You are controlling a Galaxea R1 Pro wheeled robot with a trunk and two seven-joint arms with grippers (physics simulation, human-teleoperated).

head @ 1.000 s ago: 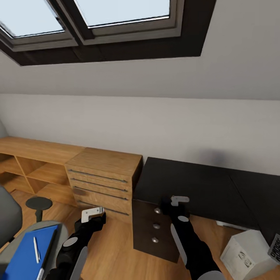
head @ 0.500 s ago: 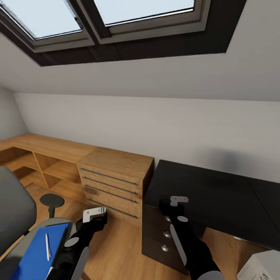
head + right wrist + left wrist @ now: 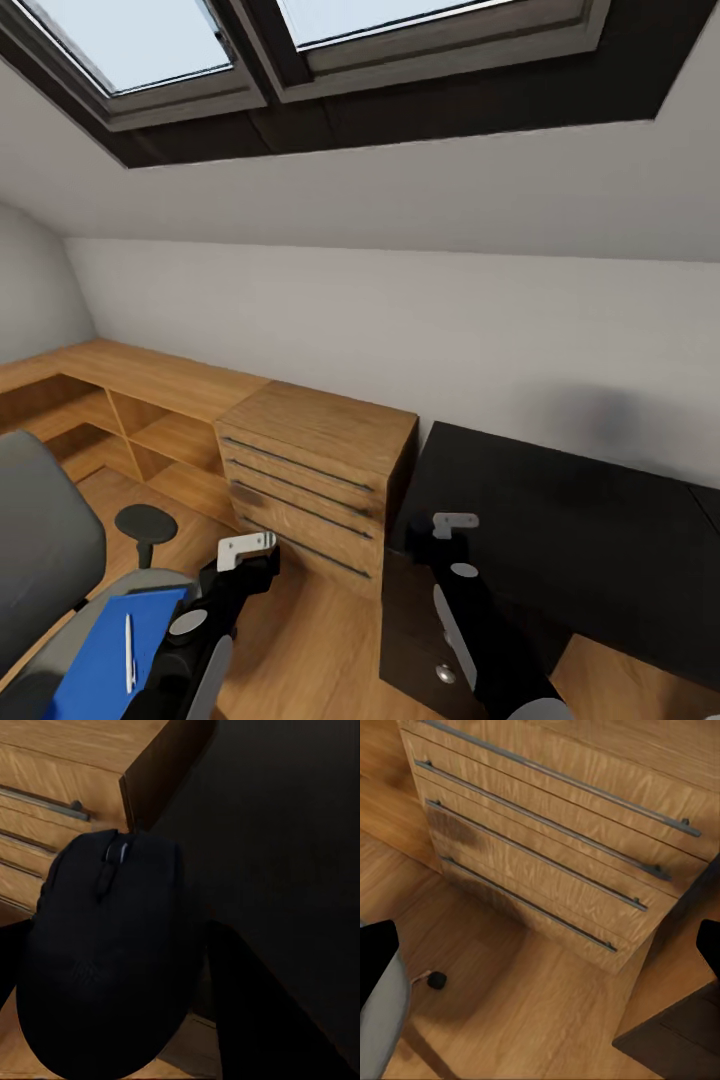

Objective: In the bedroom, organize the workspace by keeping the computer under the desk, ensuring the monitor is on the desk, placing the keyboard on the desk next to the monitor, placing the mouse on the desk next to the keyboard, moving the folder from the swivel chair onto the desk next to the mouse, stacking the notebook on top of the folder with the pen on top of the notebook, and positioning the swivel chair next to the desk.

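Mouse (image 3: 112,960), black and rounded with a scroll wheel near its front, pinched between the right gripper's (image 3: 452,528) fingers (image 3: 262,1020) in the right wrist view, hanging over the near edge of the desk (image 3: 580,520); arm reaching forward toward 12 o'clock from the head view's lower middle, white wrist bracket on top, gripper hovering above the desk's left end at about 5 o'clock; mouse itself hidden by the wrist in the head view.

Left gripper (image 3: 250,560) held forward at about 7 o'clock above the wooden floor (image 3: 540,1020), jaws spread wide, each dark fingertip (image 3: 375,952) at an opposite edge of the left wrist view, nothing between them, facing the light wooden drawer cabinet (image 3: 315,480) with its 4 long bar handles.

Swivel chair (image 3: 40,540) at 8 o'clock, grey back and black arm pad; bright blue folder (image 3: 105,660) lying flat on its seat; thin white pen (image 3: 129,653) resting on the folder.

Against 1 second ago: whole view swung leftward, camera turned; more of the chair and left wall in sight, white tower case gone past the right edge; both arms posed the same.
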